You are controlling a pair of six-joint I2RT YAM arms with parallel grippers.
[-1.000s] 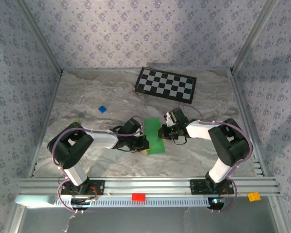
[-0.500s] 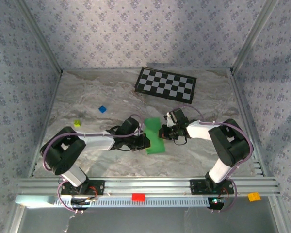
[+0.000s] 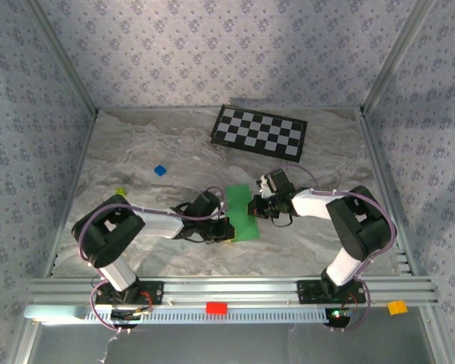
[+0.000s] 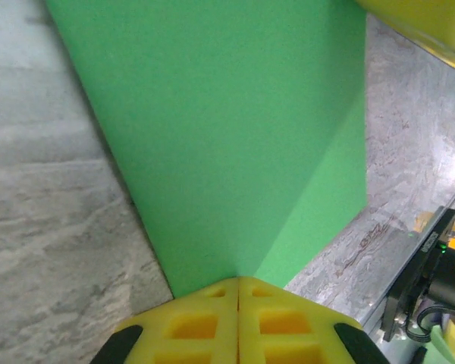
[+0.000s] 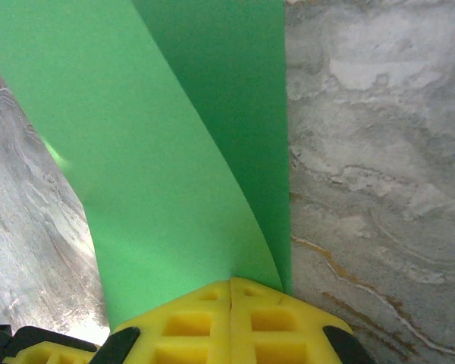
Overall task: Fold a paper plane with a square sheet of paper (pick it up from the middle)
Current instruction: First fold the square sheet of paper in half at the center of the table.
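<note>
Green paper, mid-worktop: the square sheet of paper [image 3: 241, 211] is sitting between your two tools. It is lying a little nearer the near edge of the worktop [image 3: 136, 152] than the far one, well apart from the checkerboard [image 3: 259, 132] by the far edge.

Your left tool [image 3: 226, 227] is pinching the sheet at its near left side, fingers pressed together on it. Your right tool [image 3: 255, 206] is gripping the right side the same way, pads closed with two green layers running into them.

From above the sheet is showing as a narrow strip, one layer curving over another, so a first fold seems to be forming.

Progress, as a judgement: early. No nose point, wings or dart shape are showing, so you are looking at most of the folding ahead.
</note>
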